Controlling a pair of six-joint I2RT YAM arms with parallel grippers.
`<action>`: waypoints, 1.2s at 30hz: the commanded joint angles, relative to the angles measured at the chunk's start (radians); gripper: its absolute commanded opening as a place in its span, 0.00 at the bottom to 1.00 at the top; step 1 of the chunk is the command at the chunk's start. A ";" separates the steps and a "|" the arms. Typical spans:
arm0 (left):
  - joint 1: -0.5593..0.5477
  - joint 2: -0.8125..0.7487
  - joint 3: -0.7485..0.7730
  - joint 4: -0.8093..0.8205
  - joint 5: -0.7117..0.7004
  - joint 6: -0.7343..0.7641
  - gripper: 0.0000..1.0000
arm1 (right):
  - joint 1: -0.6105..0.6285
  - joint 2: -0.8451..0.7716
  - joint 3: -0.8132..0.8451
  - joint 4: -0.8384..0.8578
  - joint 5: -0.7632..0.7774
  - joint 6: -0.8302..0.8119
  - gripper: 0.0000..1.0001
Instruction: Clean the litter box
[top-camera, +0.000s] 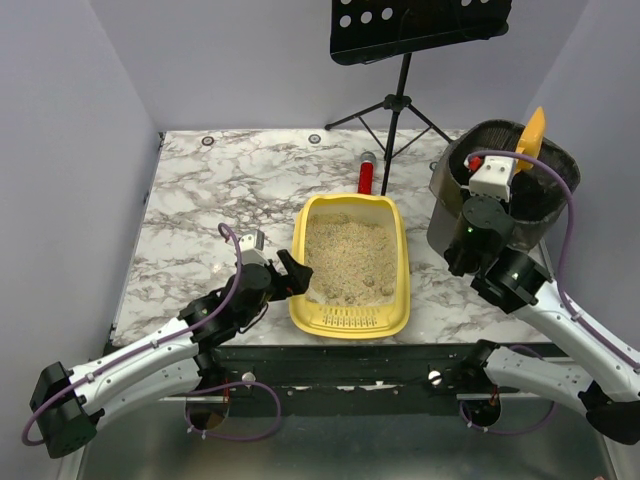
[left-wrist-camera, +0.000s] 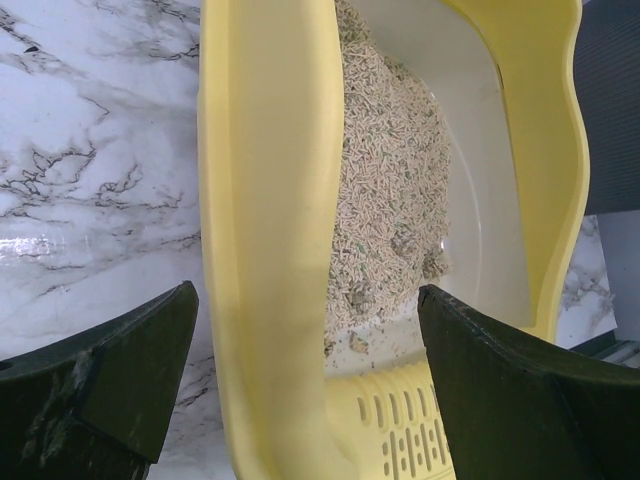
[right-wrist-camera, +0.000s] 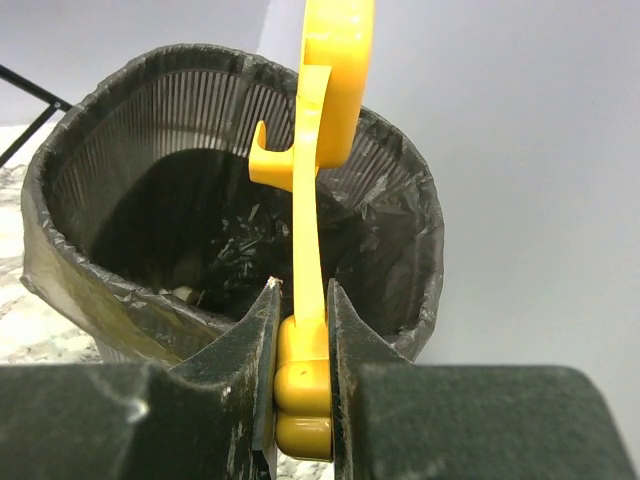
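**A:** What could go wrong?

**B:** The left end effector (left-wrist-camera: 308, 292), spread wide astride the wall of the litter box (top-camera: 350, 320), could shove it across the tabletop (top-camera: 200, 200). The right end effector (right-wrist-camera: 300, 290), clamped on the scoop (right-wrist-camera: 312, 200) above the bin (top-camera: 445, 205), might let it twist.

**A:** Counts?

**B:** One box mid-tabletop, one scoop, one bin.

Litter box (top-camera: 350, 318) at centre of table (top-camera: 220, 200), bin (top-camera: 445, 215) to its right, scoop (top-camera: 531, 135) over bin, music stand (top-camera: 400, 100) behind

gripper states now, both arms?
Left gripper: open, straddling a wall of the litter box.
Right gripper: closed on the yellow scoop, above the bin.
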 joint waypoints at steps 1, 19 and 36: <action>0.005 0.006 0.004 -0.020 -0.022 0.009 0.99 | -0.004 0.016 0.020 0.000 -0.010 -0.070 0.01; 0.005 0.029 0.028 -0.037 -0.045 -0.002 0.99 | -0.003 -0.214 0.114 -0.311 -0.542 0.528 0.01; 0.009 0.047 0.030 -0.072 -0.022 0.004 0.99 | -0.003 0.014 0.046 -0.627 -1.570 0.943 0.01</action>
